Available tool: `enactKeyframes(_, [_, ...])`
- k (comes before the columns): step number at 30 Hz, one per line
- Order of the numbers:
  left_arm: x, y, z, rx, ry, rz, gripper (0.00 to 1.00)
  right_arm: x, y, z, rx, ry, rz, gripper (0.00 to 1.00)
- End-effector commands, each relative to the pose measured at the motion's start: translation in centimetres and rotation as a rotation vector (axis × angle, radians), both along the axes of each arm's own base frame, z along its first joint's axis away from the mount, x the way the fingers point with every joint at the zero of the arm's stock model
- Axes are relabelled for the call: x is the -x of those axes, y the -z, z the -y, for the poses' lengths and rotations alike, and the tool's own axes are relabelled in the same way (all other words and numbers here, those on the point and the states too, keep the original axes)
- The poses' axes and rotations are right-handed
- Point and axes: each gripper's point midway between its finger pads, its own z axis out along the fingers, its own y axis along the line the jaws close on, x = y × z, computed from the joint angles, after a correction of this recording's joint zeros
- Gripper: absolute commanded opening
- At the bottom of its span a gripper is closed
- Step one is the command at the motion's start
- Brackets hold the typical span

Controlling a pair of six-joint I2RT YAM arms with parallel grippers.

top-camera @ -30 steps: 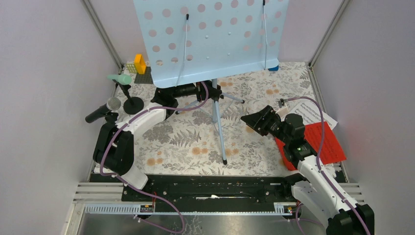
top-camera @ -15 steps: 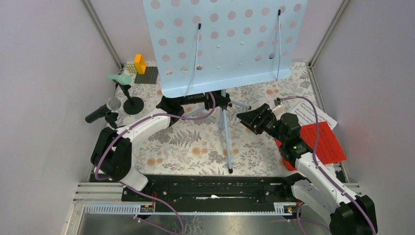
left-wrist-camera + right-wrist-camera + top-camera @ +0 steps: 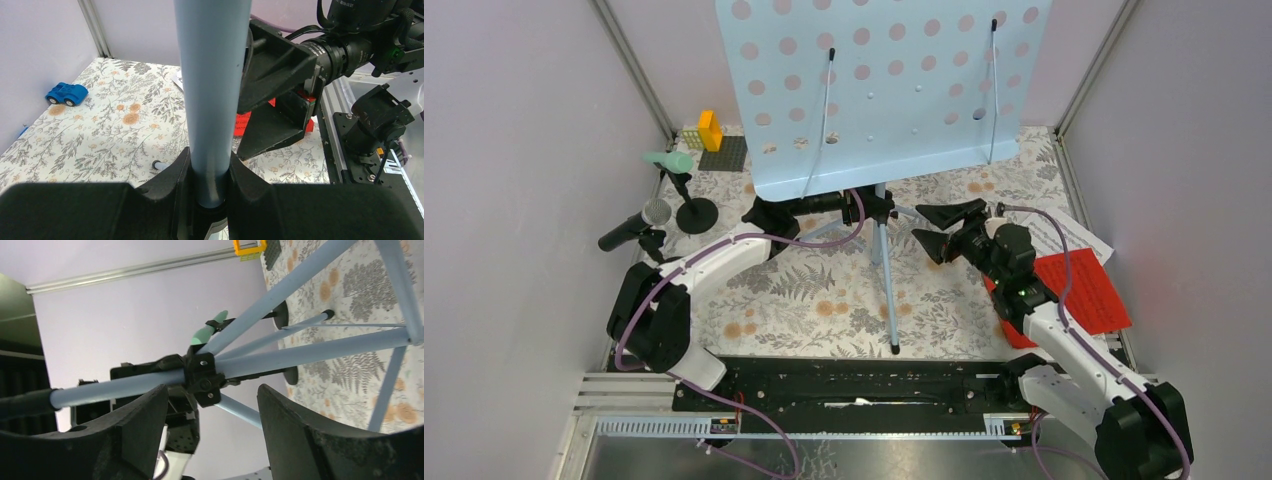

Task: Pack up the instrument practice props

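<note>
Swinging right gripper point(image 3: 931, 228) closer, wide open, empty, toward rack pole point(image 3: 212, 75) just ahead, pinched by left gripper point(image 3: 210, 172) — ready for folding.

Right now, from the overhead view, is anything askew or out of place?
Nothing spilled or broken. The sheet-music rack looks slightly skewed, its pole clamped in the jaws of the left gripper. The red sheet and white sheet lie crooked on the table, partly under the right arm.

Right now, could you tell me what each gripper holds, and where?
The left gripper grips the music rack by its central pole; the right gripper holds nothing.
</note>
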Motion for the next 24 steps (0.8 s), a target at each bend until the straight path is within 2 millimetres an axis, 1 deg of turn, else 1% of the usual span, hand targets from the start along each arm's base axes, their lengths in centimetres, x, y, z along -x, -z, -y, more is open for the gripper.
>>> enactKeyframes(1, [2.4, 3.2, 0.5, -0.092, 0.061, -0.127, 0.0, -1.2, -3.9, -0.8, -0.151, -0.001, -0.051, 0.74])
enactKeyframes(5, [2.3, 3.7, 0.7, -0.103, 0.055, -0.134, 0.0, -1.7, -4.1, -2.0, -0.172, -0.059, -0.102, 0.75])
enactKeyframes(7, [2.4, 4.0, 0.9, -0.111, 0.055, -0.131, 0.0, -1.9, -4.2, -2.4, -0.184, -0.077, -0.109, 0.73])
enactKeyframes(15, [2.4, 4.1, 1.0, -0.122, 0.045, -0.123, 0.0, -2.1, -3.9, -3.2, -0.195, -0.112, -0.113, 0.53])
enactKeyframes(20, [2.5, 4.4, 1.1, -0.127, 0.044, -0.129, 0.0, -1.7, -3.9, -4.3, -0.204, -0.163, -0.1, 0.43])
enactKeyframes(24, [2.5, 4.3, 1.1, -0.128, 0.04, -0.129, 0.0, -1.3, -3.5, -5.0, -0.201, -0.186, -0.108, 0.36])
